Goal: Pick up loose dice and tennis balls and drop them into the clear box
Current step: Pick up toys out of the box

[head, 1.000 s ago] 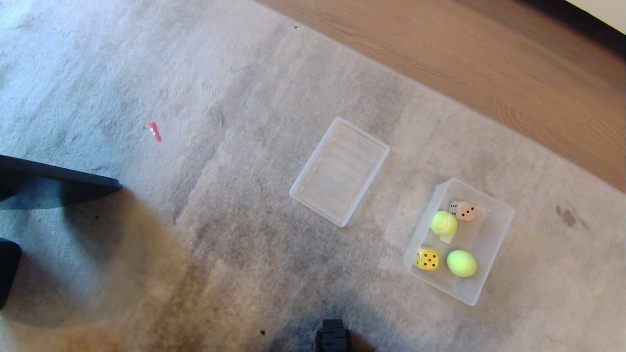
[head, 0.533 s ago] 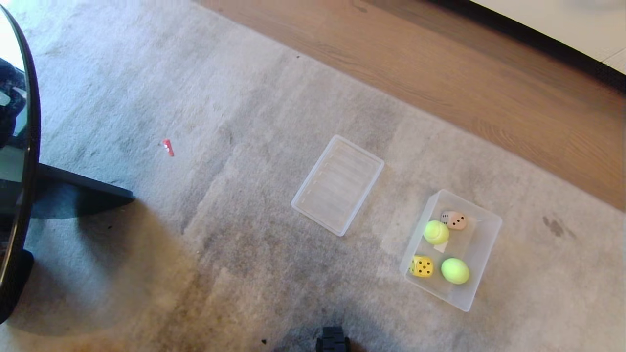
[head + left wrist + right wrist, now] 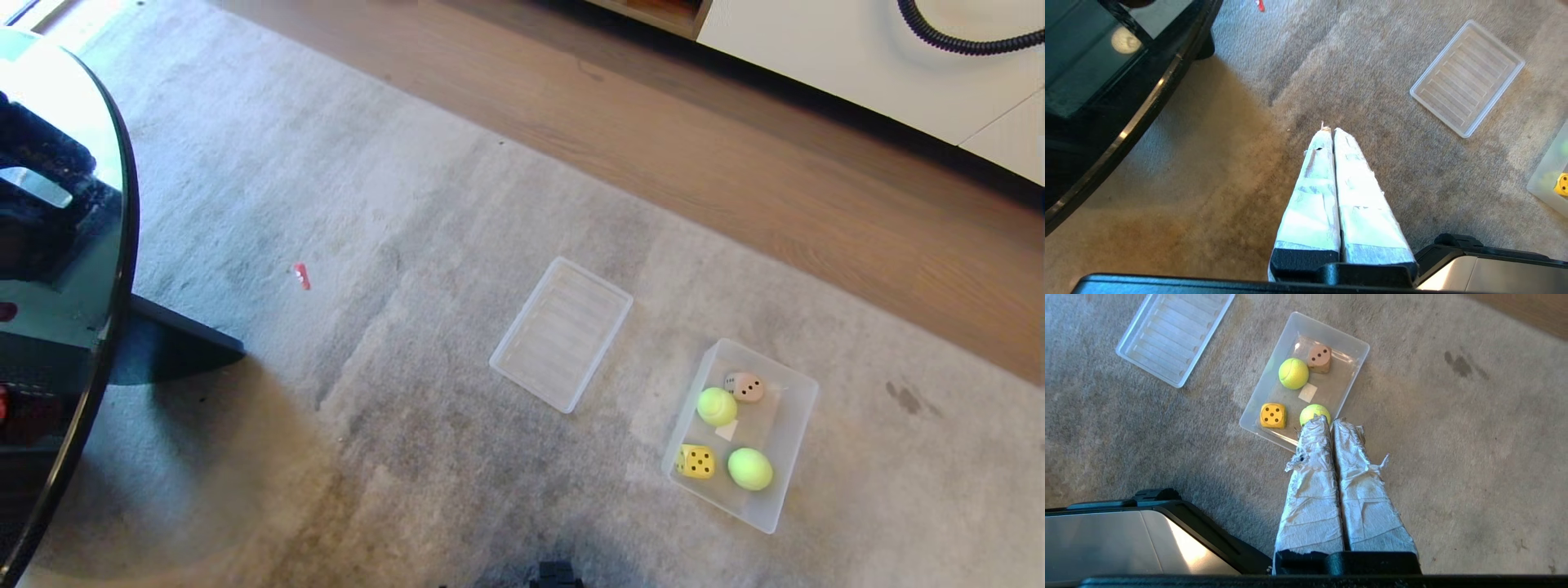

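The frosted clear box point(image 3: 796, 408) sits on the carpet point(image 3: 408, 245), holding a yellow die point(image 3: 696, 461), a tan die point(image 3: 744, 386) and two fuzzy tennis balls point(image 3: 749, 469); both grippers' jaws are closed, empty

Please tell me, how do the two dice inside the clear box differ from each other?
The yellow die shows five dots on top; the tan die shows three. In the clear box, the yellow die lies at the end nearer the robot, the tan die at the far end. Both are rounded cubes, each beside a tennis ball.
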### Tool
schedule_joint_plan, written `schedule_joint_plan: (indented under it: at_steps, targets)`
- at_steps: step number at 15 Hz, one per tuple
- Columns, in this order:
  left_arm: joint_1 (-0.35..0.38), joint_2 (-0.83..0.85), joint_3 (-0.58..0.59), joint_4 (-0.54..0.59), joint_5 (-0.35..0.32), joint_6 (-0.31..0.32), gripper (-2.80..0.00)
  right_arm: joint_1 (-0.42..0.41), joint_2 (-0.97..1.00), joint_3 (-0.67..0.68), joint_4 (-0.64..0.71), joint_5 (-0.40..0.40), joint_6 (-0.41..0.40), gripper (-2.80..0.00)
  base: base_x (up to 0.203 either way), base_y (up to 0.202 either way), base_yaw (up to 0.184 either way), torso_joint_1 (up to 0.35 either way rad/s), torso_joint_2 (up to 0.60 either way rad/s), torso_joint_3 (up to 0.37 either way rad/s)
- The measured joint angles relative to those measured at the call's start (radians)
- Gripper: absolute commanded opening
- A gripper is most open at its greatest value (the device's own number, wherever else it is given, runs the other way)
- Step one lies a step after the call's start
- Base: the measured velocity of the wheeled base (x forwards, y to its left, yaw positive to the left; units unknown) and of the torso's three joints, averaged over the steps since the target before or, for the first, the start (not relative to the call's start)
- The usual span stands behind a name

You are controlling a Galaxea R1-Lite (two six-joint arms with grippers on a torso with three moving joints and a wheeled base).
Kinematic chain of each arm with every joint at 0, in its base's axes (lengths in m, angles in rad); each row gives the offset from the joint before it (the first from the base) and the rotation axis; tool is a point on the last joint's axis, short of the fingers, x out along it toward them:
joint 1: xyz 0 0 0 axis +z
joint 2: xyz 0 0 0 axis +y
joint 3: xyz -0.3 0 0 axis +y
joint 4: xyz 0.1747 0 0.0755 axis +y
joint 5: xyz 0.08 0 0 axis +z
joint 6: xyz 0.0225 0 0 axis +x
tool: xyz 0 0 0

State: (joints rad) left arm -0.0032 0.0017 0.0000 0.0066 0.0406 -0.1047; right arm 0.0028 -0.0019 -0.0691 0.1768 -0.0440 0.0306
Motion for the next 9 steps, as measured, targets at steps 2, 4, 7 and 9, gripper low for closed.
schedule_joint_plan:
  at_steps: [2, 4, 7, 9]
  targets:
    - [0.0, 0.0, 0.0, 0.0, 0.0, 0.0, -2.8, 0.0, 0.0, 0.0, 0.0, 0.0, 0.0, -2.8, 0.0, 0.0, 0.0, 0.0, 0.0, 0.203]
    - [0.0, 0.0, 0.0, 0.0, 0.001, -0.003, -2.8, 0.0, 0.0, 0.0, 0.0, 0.0, 0.0, -2.8, 0.0, 0.0, 0.0, 0.0, 0.0, 0.205]
    - [0.0, 0.0, 0.0, 0.0, 0.003, -0.005, -2.8, 0.0, 0.0, 0.0, 0.0, 0.0, 0.0, -2.8, 0.0, 0.0, 0.0, 0.004, 0.01, 0.204]
    - [0.0, 0.0, 0.0, 0.0, 0.003, -0.006, -2.8, 0.0, 0.0, 0.0, 0.0, 0.0, 0.0, -2.8, 0.0, 0.0, 0.0, 0.003, 0.0, 0.214]
